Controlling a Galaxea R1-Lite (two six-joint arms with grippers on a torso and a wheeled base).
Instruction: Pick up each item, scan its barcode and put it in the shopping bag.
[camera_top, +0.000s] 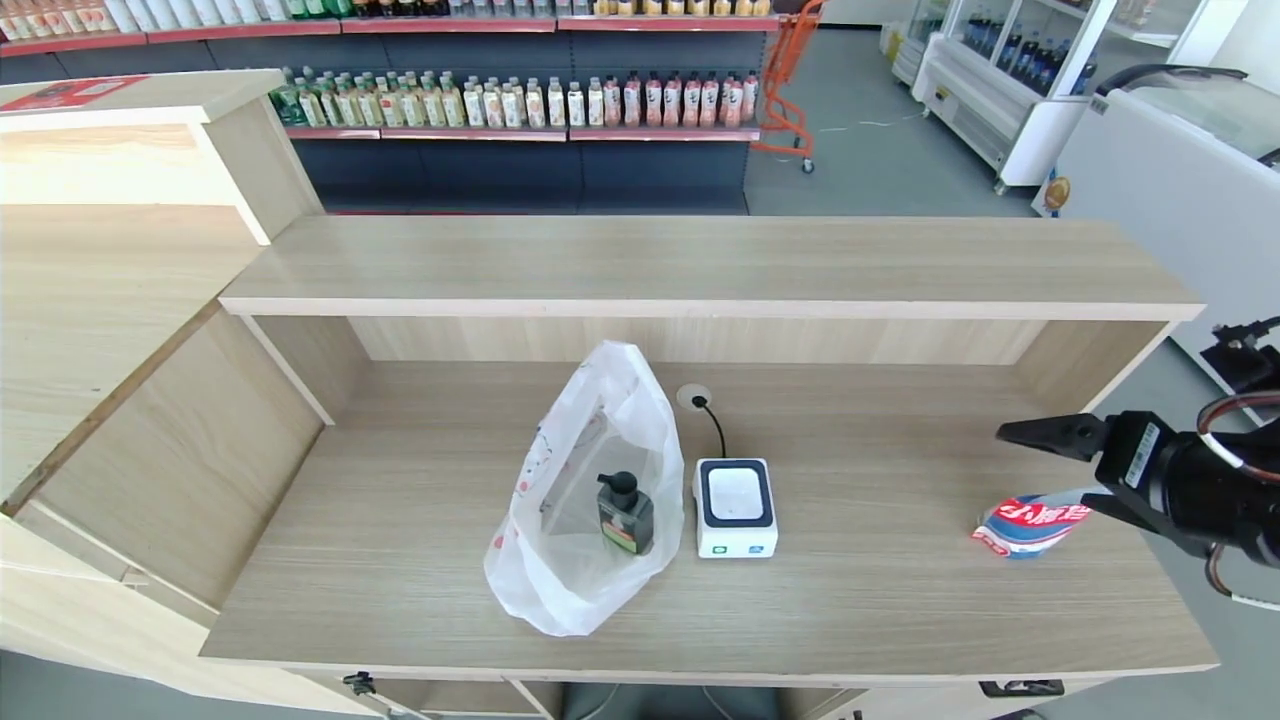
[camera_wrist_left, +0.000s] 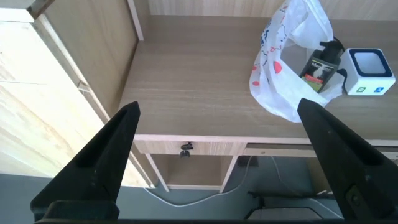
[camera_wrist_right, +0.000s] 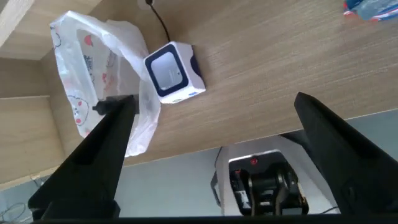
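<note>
Step in hand: by my judgement, fetching the red, white and blue snack pouch (camera_top: 1030, 522), the one item lying outside the bag.
Pouch: flat on the pale wooden counter (camera_top: 900, 620) near its right end and well apart from the scanner; its right end is hidden behind the right tool.
Right tool (camera_top: 1048, 468): fingers spread wide and holding nothing, held high above the counter and not yet at the pouch.
Left tool (camera_wrist_left: 217, 115): fingers spread wide and empty, hanging off the counter's front edge on the left, well apart from the bag.
Bag: the white translucent plastic shopping bag (camera_top: 560, 560) slumps left of centre, with a dark pump bottle (camera_top: 625, 515) upright inside.
Scanner: the white box scanner (camera_top: 735, 505) sits just beside the bag's right side, window facing up, with a black cable running to the back.
Doing it well: come down square over the pouch's middle and pinch across its narrow width. Take enough of the soft film that it cannot slide out, but do not crush the contents.
Next need: where the barcode sits cannot be told, so the pouch may need turning over the window.
Risk: a grip at the very end could let the pouch droop and swing.
</note>
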